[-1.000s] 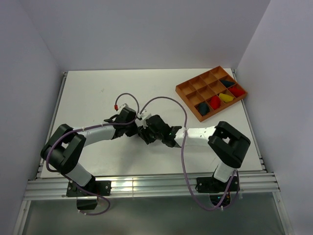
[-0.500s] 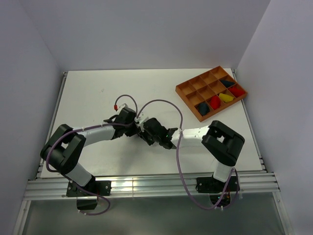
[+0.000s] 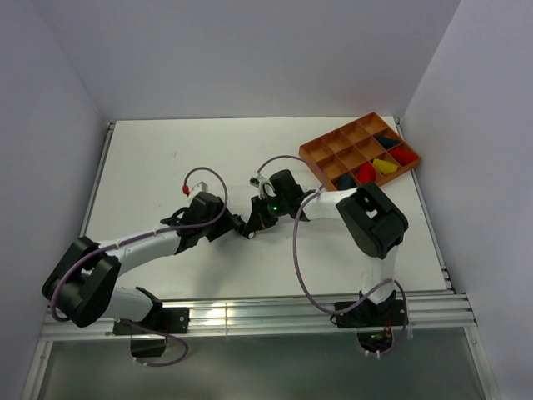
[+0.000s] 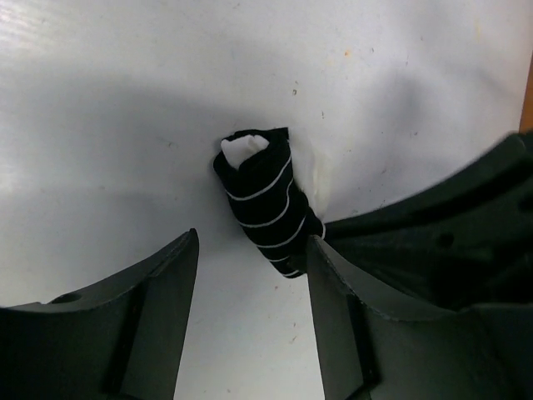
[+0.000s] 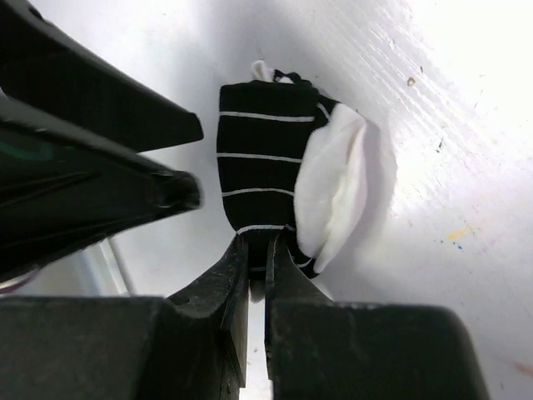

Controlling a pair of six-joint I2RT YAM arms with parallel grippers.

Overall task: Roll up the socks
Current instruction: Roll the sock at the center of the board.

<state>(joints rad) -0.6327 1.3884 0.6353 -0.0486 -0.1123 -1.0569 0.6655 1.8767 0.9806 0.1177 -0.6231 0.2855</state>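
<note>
Striped sock [image 5: 265,179], mostly rolled, changes hands: right claw [image 5: 256,250] now pinches its end, left claw [image 4: 250,246] has spread open just behind it; a white flap still sticks out of the roll.

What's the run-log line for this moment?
striped sock: mostly rolled up | right end effector: shut on striped sock | left end effector: open, holding nothing

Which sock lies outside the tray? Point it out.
The black-and-white striped sock, mostly rolled on the table with its end pinched in the right fingers; the others sit in the orange tray.
</note>
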